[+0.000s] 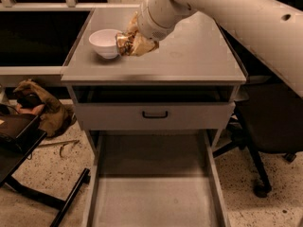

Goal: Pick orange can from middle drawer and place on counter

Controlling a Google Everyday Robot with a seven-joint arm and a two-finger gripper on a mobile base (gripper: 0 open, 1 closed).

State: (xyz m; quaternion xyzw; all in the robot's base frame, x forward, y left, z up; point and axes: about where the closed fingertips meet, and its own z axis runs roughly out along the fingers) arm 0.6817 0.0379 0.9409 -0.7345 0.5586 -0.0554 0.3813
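My gripper (130,42) is shut on the orange can (123,43), a small shiny orange-gold can. It holds the can just above the left part of the counter (189,56), right beside the white bowl (104,42). The white arm reaches in from the upper right. The middle drawer (154,193) is pulled out wide below, and its grey floor shows nothing on it.
A shallower closed drawer front with a black handle (155,114) sits under the counter. A brown bag (40,107) lies on the floor at left, next to a black stand (28,141). A black office chair (270,136) stands at right.
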